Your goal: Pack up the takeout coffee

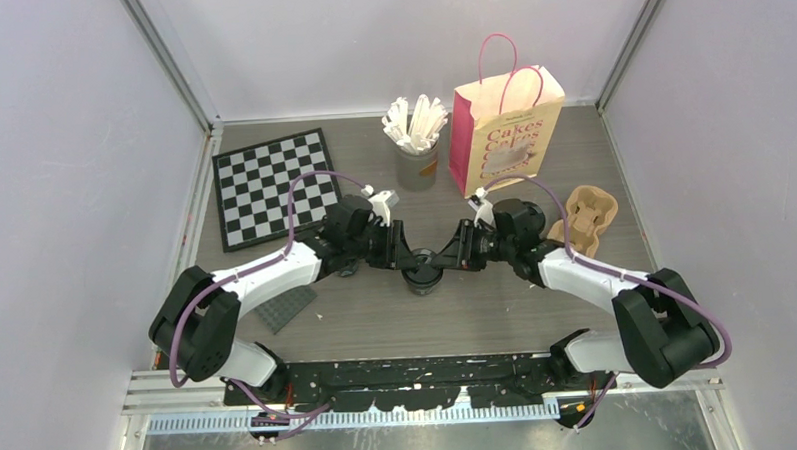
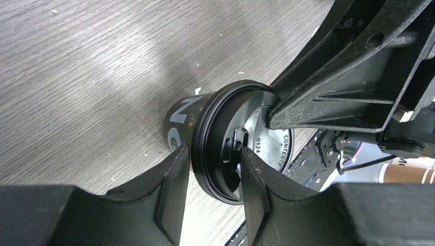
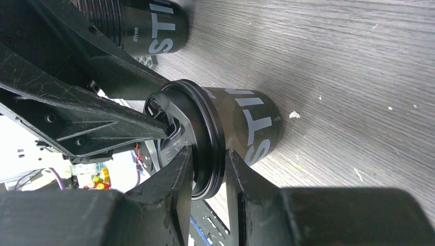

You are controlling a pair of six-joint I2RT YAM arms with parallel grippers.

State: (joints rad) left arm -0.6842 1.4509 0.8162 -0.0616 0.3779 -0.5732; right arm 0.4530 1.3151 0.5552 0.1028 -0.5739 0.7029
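The coffee cup [image 1: 423,275] is being held upright on the table [image 1: 458,318], between the two arms and well apart from the pink paper bag [image 1: 506,131]. Its lid [image 2: 220,123] is being pinched at the rim from opposite sides: the left gripper [image 2: 213,174] is being clamped narrow on one edge, the right gripper [image 3: 208,169] narrow on the other. By the look of it, the lid is being seated, or the cup is being readied for a lift. The pinch should be matched on both sides and the cup carried level, so that the lid is not levered off. The bag is being seen upright at the far side, its inside hidden. White wrapped sticks [image 1: 416,119] are being held in the grey cup [image 1: 417,166]. The brown carrier [image 1: 584,218] is being seen apparently unfilled, and a second black cup [image 3: 149,25] just beside the first
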